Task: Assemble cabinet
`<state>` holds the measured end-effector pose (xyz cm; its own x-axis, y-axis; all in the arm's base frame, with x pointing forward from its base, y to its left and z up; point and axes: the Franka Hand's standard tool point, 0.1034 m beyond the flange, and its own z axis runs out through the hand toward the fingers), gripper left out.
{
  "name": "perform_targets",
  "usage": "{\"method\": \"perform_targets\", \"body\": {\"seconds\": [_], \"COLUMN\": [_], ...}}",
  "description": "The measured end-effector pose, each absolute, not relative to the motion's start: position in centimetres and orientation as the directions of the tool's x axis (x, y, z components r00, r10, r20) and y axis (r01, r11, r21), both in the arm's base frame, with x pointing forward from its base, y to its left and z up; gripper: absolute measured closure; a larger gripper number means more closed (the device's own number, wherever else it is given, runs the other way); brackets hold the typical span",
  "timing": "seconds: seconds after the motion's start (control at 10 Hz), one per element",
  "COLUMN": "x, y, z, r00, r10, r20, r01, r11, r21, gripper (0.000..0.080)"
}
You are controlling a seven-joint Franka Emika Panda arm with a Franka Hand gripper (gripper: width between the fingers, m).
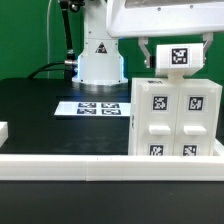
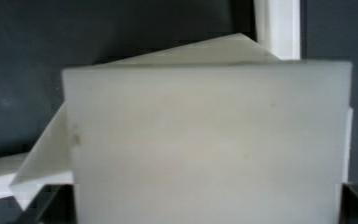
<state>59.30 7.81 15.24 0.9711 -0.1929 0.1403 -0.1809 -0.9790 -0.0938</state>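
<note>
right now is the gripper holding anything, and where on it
Yes: the gripper appears shut on a small tagged white panel, with one finger on each of its side edges, just above the cabinet box.

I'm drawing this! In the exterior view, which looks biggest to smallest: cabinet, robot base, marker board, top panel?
1. cabinet, though it's nearest the camera.
2. robot base.
3. top panel and marker board: too alike to rank.

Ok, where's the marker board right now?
The marker board lies flat in front of the robot base, to the exterior view's left of the cabinet.
</note>
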Motion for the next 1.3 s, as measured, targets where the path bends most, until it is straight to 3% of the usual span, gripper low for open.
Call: {"method": "perform_targets", "body": {"seconds": [0.4,0.5,0.9,1.3], "x": [59.3,59.3,61.0,61.1], "y": [7.8,7.8,7.6,7.6], "z": [15.2,15.2,17.0,17.0], "r00": [0.971,0.971,0.950,0.946], "r10": [-0.192,-0.192,-0.174,-0.173], "r20": [0.140,0.140,0.258,0.273], "r01": [-0.180,-0.180,-0.151,-0.149], "r11": [-0.979,-0.979,-0.983,-0.983], "r21": [-0.094,-0.094,-0.107,-0.107], "gripper": [0.0235,0.0045,0.0002,0.0002]}}
